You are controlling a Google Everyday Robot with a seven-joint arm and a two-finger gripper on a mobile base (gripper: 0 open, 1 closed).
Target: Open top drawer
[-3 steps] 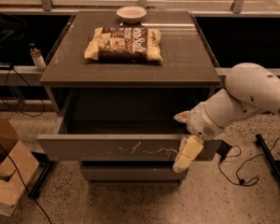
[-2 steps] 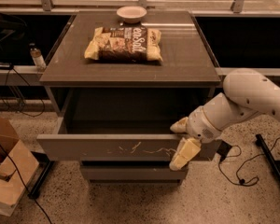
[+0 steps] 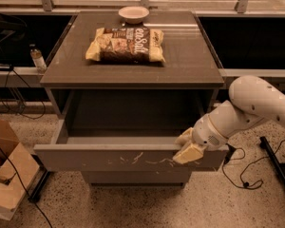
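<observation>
The top drawer (image 3: 109, 158) is pulled out from under the cabinet top; its grey-brown front panel carries pale squiggly scratches. Its inside looks empty. My gripper (image 3: 186, 146) is at the right end of the front panel's upper edge, on a white arm coming in from the right. One pale finger sits just inside the drawer and the other lies over the front face. The fingers (image 3: 188, 154) stand apart on either side of the edge.
A snack bag (image 3: 126, 44) and a small white bowl (image 3: 133, 14) lie on the cabinet top (image 3: 190, 56). A lower drawer front (image 3: 133, 177) shows beneath. A cardboard box (image 3: 7, 179) is on the floor at left, cables at right, and a bottle (image 3: 37, 58) on the left ledge.
The outer finger, which hung well down over the front panel, has risen towards the upper edge. The drawer is out a little further than before.
</observation>
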